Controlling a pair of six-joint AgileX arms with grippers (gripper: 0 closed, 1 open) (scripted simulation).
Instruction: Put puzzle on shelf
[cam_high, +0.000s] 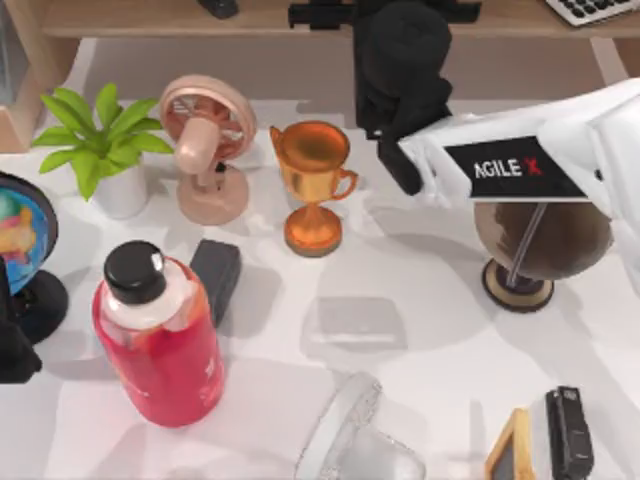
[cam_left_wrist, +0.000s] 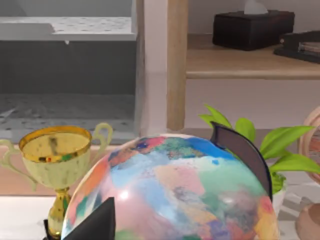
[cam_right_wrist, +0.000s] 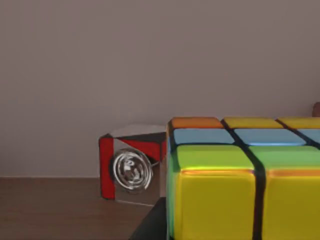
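Right wrist view, right gripper (cam_high: 400, 60) clamped on puzzle (cam_right_wrist: 240, 180), above shelf (cam_right_wrist: 60, 205).

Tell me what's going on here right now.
The right arm is stretched toward the shelf at the table's far edge, its gripper up at shelf level. Its wrist view shows the puzzle close up, over a brown surface, with a small red and silver object behind. The left arm sits parked at the left edge beside the globe.
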